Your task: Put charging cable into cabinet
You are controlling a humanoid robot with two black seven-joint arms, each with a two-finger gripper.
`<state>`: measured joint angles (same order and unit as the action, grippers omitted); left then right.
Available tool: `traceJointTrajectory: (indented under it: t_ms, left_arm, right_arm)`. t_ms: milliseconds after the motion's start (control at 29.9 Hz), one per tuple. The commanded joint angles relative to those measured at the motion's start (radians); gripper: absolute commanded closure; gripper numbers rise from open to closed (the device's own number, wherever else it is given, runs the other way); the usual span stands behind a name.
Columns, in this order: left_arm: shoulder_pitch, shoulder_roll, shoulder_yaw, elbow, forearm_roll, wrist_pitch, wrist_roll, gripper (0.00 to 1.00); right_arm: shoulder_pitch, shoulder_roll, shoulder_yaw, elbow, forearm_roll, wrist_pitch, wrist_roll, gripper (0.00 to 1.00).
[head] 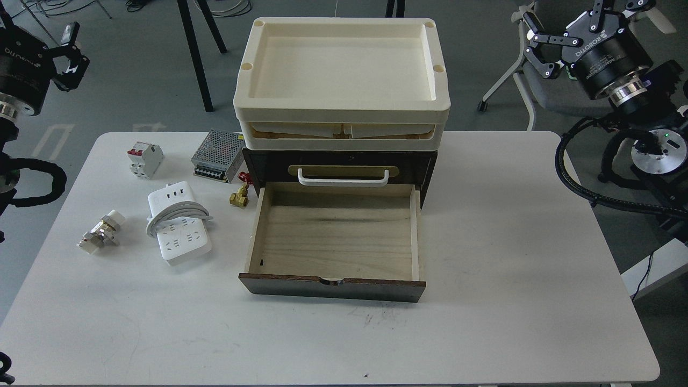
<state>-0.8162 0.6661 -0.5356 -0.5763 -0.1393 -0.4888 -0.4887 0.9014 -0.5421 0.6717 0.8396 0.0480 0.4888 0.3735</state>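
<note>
White table (510, 258), cabinet (337, 166), charging cable (179, 222), circuit breaker (145, 159), mesh power supply (219, 155), brass valve (239, 198)

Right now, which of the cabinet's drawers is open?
The bottom drawer of the cabinet: it is pulled right out, showing its bare light-wood floor. The drawer above it, with the white bar handle, is shut.

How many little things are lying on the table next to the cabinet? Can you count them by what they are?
Power strip: 1
Circuit breaker: 1
Mesh power supply: 1
Brass valve: 1
Metal fitting: 1
Total: 5
</note>
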Motion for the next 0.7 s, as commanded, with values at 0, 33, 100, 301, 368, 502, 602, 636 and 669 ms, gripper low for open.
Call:
traceJointTrajectory:
  t_ms: [0,33,100,301,368,502,602,636,669]
  left_arm:
    - [0.009,-0.011,-0.003,0.035,0.0,0.0,0.0,0.0]
    - [0.009,-0.02,-0.003,0.044,-0.002,0.0,0.0,0.0]
    - [0.009,-0.031,-0.009,0.056,-0.006,0.0,0.0,0.0]
    - [0.009,-0.074,-0.081,0.345,-0.086,0.0,0.0,0.0]
    - [0.008,-0.153,-0.136,0.348,-0.112,0.0,0.0,0.0]
    - [0.02,-0.168,-0.233,0.348,-0.117,0.0,0.0,0.0]
    - [0.04,-0.158,-0.268,0.355,-0.118,0.0,0.0,0.0]
    - [0.04,-0.151,-0.268,0.352,-0.115,0.0,0.0,0.0]
    - [0.04,-0.142,-0.262,0.346,-0.112,0.0,0.0,0.0]
  right_arm:
    - [-0.001,-0.001,0.045,0.001,0.003,0.0,0.001,0.0]
    - [-0.001,-0.002,0.048,0.001,0.003,0.0,0.001,0.0]
    - [-0.001,-0.006,0.049,0.001,0.003,0.0,0.001,0.0]
    - [-0.005,-0.007,0.058,-0.002,0.004,0.0,0.002,0.0]
    - [-0.012,-0.007,0.06,-0.002,0.004,0.0,0.002,0.0]
    - [-0.012,-0.009,0.06,-0.001,0.004,0.0,0.002,0.0]
    - [-0.016,-0.028,0.068,0.003,0.004,0.0,0.002,0.0]
    - [-0.016,-0.036,0.069,0.004,0.006,0.0,0.002,0.0]
    - [-0.018,-0.039,0.072,0.004,0.006,0.0,0.002,0.0]
